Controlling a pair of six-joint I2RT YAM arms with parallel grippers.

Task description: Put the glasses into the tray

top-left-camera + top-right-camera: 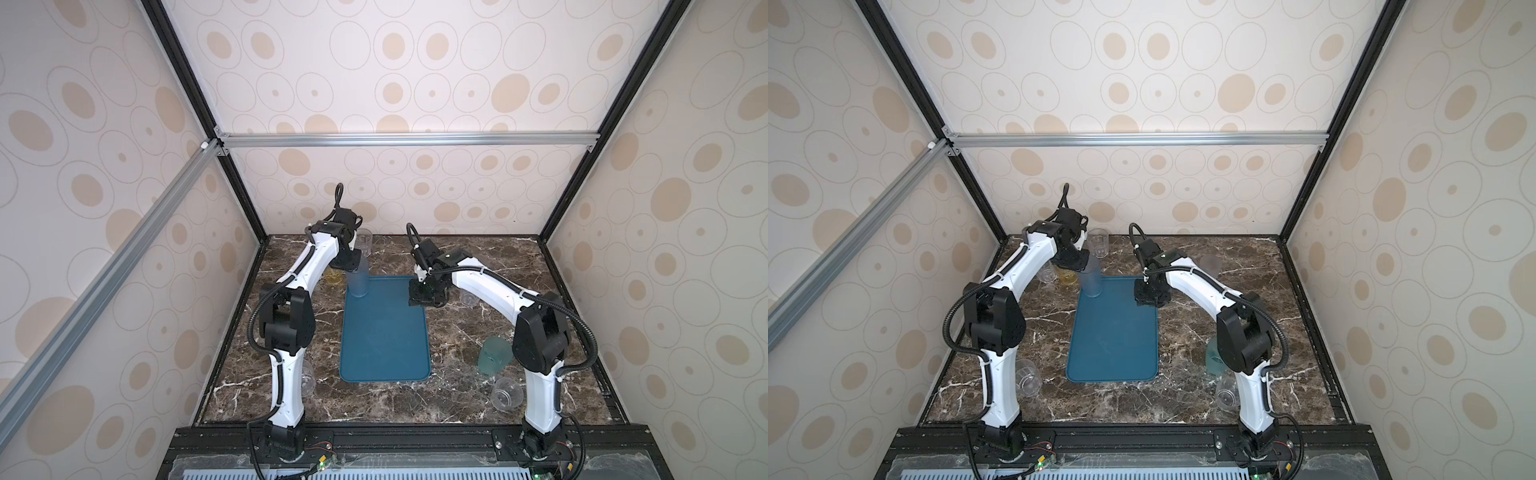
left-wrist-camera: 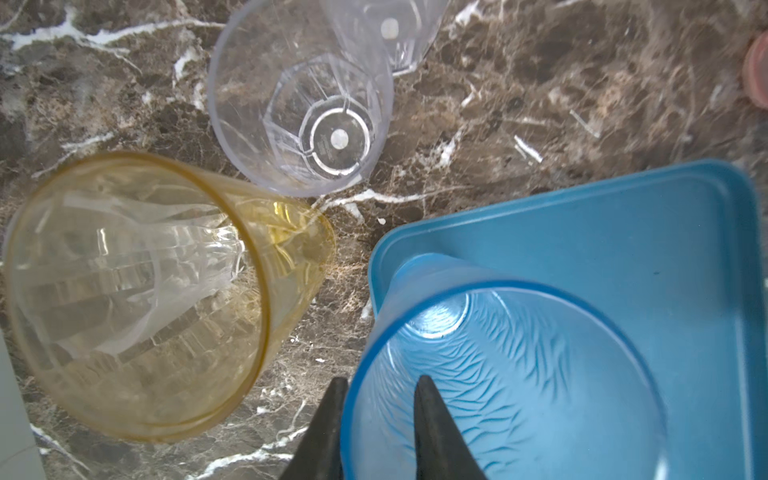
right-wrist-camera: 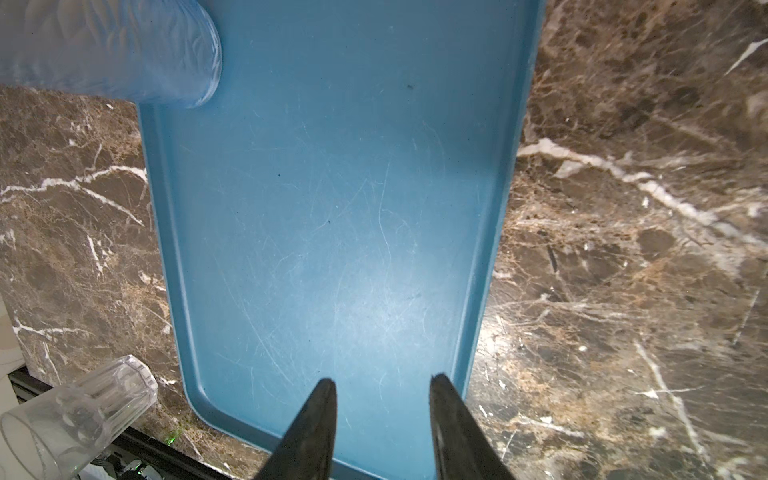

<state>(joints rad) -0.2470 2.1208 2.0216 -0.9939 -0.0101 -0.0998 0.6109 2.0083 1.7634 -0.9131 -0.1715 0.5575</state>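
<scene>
A frosted blue glass (image 2: pixel 498 374) stands upright in the far left corner of the teal-blue tray (image 2: pixel 623 216); both top views show it there (image 1: pixel 358 278) (image 1: pixel 1091 278). My left gripper (image 2: pixel 380 380) is over its rim, one finger outside the wall and one inside, the jaws parted with a gap to the inner finger. My right gripper (image 3: pixel 380 380) hovers open over the tray's (image 3: pixel 332 208) far right part (image 1: pixel 424 297), nothing between its fingers. The rest of the tray (image 1: pixel 384 332) is bare.
A yellow glass (image 2: pixel 137 291) and two clear glasses (image 2: pixel 299 112) (image 2: pixel 395 29) stand just left of the tray's corner. A teal-green glass (image 1: pixel 493 355) and a clear one (image 1: pixel 506 394) lie near the right arm's base. Another clear glass (image 1: pixel 308 376) sits behind the left arm.
</scene>
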